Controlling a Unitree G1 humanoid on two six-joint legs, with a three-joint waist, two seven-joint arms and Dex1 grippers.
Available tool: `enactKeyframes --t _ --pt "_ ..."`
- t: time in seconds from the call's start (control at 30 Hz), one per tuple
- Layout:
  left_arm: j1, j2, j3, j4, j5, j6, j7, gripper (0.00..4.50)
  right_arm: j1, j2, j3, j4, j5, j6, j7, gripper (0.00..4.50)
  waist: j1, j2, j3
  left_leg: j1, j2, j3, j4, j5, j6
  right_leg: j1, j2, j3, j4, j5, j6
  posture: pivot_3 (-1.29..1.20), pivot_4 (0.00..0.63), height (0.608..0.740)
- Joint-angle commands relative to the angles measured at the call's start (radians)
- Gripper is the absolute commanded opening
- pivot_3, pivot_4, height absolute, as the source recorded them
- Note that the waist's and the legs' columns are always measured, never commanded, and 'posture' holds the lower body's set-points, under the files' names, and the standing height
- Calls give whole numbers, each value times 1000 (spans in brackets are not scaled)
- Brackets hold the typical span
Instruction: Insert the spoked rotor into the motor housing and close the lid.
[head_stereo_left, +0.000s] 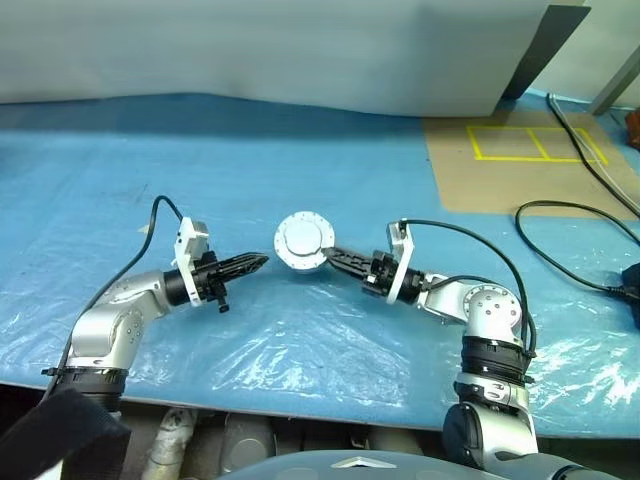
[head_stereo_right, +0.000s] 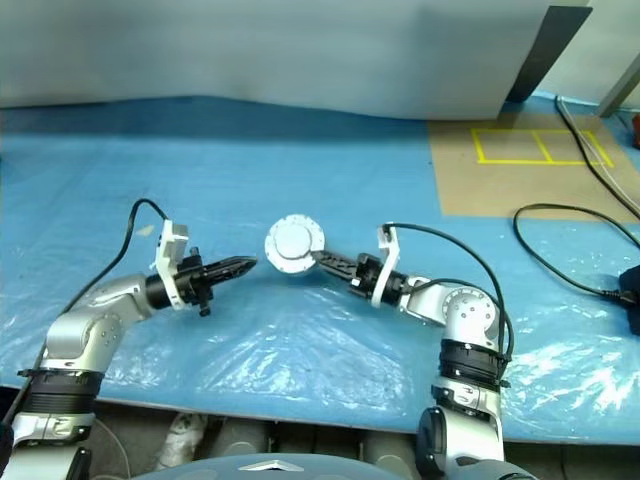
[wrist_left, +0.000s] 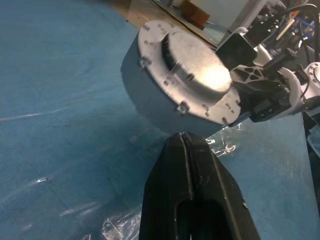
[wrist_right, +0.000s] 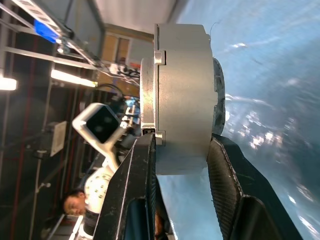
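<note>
Silver-grey motor housing (head_stereo_left: 304, 242), its lid (wrist_left: 189, 72) closed on top, is held above the blue sheet (head_stereo_left: 300, 170), pinched at its edge by the right gripper (wrist_right: 182, 150). Just beside it, the left gripper (head_stereo_left: 262, 262) is clenched on nothing.

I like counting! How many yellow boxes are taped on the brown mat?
2 yellow boxes, side by side on the brown mat at the far right: left box, right box. More may lie beyond view.

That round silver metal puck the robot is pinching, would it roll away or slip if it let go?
The round silver-grey metal motor housing looks solid and stiff, probably heavy for its size. The right gripper clamps its flat faces, whose smooth metal could slip. Dropped on its curved edge it might roll on the blue plastic sheet; landing flat, it would likely stay put.
</note>
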Motion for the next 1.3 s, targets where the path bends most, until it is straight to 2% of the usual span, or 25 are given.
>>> enactKeyframes --t 0.03,0.17,0.33,0.4,0.63,0.87,1.07,1.27,1.3 --pt "12 0 27 -12 -50 57 13 881 -37 13 -39 -64 118 25 -26 1119 0 0 0 0 0 0 0 0 0 0 0 0 0 0 0 0 150 740" --pt "9 -43 95 -44 -211 178 38 2265 -59 14 -58 -83 193 44 -83 1119 1 0 1 -1 0 -1 0 0 0 0 0 -1 0 0 1 0 150 740" --pt "22 -78 129 -59 -284 222 77 4001 -66 -1 -54 -79 252 40 -133 1119 2 0 1 -1 0 -1 1 0 0 1 0 -1 1 0 1 0 150 740" --pt "21 -91 137 -59 -305 230 94 4475 -68 -8 -48 -79 274 36 -147 1119 2 0 1 -1 0 -1 2 0 0 1 0 -1 1 1 1 0 150 740" --pt "-35 -224 129 -81 -327 210 242 4475 -66 -33 -20 -73 314 27 -176 1119 7 -1 1 -4 0 -3 5 0 0 1 0 -1 1 2 3 0 150 740" --pt "-109 -339 101 -61 -342 215 301 4475 -61 -57 2 -71 344 14 -193 1119 8 -1 1 -5 -1 -3 9 0 0 2 0 -1 2 3 4 0 150 740" --pt "-124 -397 57 13 -328 230 299 4475 -57 -69 22 -69 365 -8 -212 1119 9 -1 1 -5 -1 -4 9 0 0 2 0 -1 2 3 5 0 150 740" --pt "-167 -418 91 46 -354 237 337 4475 -49 -80 32 -69 382 -20 -226 1119 10 -1 1 -6 -1 -4 10 0 0 2 0 -1 2 3 5 0 150 740" --pt "-173 -425 109 54 -367 234 353 4298 -48 -82 34 -69 384 -22 -228 1119 10 -1 1 -6 -1 -4 10 0 0 2 -1 -1 2 3 5 0 150 740"
